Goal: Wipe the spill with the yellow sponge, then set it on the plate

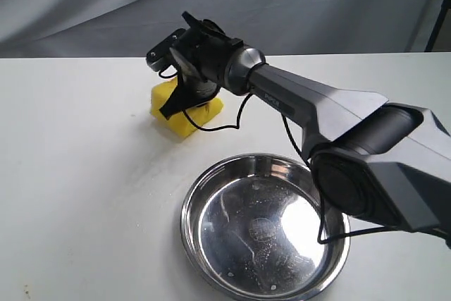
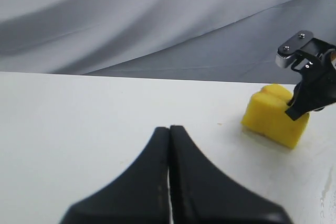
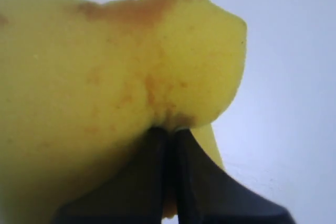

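The yellow sponge [image 1: 184, 112] rests on the white table [image 1: 77, 174] at the far middle, pinched from above by my right gripper [image 1: 177, 102], which is shut on it. Up close, the yellow sponge [image 3: 105, 77] fills the right wrist view, with orange staining on its upper edge and around the pinch. From the left wrist view the yellow sponge [image 2: 270, 116] lies far off, with the right gripper [image 2: 307, 103] on it. My left gripper [image 2: 169, 128] is shut and empty over bare table. The plate [image 1: 264, 229] sits near the front. No spill shows.
A grey cloth backdrop [image 1: 296, 5] hangs behind the table's far edge. The right arm [image 1: 331, 114] stretches from the right across the plate's far side to the sponge.
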You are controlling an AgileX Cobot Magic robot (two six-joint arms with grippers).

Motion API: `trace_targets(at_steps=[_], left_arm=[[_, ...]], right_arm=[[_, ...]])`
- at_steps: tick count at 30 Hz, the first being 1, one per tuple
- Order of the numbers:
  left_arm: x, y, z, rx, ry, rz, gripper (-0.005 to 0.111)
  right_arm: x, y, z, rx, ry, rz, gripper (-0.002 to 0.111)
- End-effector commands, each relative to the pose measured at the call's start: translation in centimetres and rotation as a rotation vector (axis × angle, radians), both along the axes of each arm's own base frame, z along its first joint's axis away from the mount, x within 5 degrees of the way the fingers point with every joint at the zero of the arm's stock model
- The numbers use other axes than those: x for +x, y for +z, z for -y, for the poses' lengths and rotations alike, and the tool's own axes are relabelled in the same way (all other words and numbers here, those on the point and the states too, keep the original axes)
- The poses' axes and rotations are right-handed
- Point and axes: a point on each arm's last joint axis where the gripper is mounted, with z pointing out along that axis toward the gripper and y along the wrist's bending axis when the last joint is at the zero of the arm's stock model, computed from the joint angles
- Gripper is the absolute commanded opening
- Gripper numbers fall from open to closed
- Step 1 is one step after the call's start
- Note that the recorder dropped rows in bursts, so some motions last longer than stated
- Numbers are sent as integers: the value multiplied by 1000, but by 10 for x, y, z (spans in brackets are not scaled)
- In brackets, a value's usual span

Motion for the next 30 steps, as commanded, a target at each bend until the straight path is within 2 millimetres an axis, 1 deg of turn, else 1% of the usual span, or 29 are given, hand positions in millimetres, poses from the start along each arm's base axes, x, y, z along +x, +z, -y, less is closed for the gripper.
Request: trace_targets(at_steps=[1, 3, 7, 8, 11, 15, 18, 20, 22, 25, 27, 30], left_arm=[[0, -1, 0, -17, -5, 3, 0], [0, -1, 0, -17, -5, 3, 0], [0, -1, 0, -17, -5, 3, 0], [0, -1, 0, -17, -5, 3, 0], [0, -1, 0, -17, -5, 3, 0], [0, -1, 0, -17, -5, 3, 0], [0, -1, 0, -17, -5, 3, 0], [0, -1, 0, -17, -5, 3, 0], [0, -1, 0, -17, -5, 3, 0], [0, -1, 0, -17, -5, 3, 0], [0, -1, 0, -17, -5, 3, 0], [0, -1, 0, -17, -5, 3, 0]], right_arm=[[-13, -4, -29, 130, 227, -30, 0], [-24, -5, -45, 145, 356, -30, 0], [-49, -3, -74, 87, 660, 18, 0], [-54, -3, -79, 95, 701, 19, 0], [-65, -1, -93, 96, 781, 68, 0], [-62, -3, -96, 96, 763, 131, 0], [-51, -13, -87, 43, 724, 137, 0], [-41, -20, -76, -3, 639, 142, 0], [-27, -26, -60, -15, 469, 137, 0], [-8, -31, -32, -120, 243, 168, 0], [1, -32, -15, -208, 159, 176, 0], [8, -34, 3, -269, 104, 145, 0]])
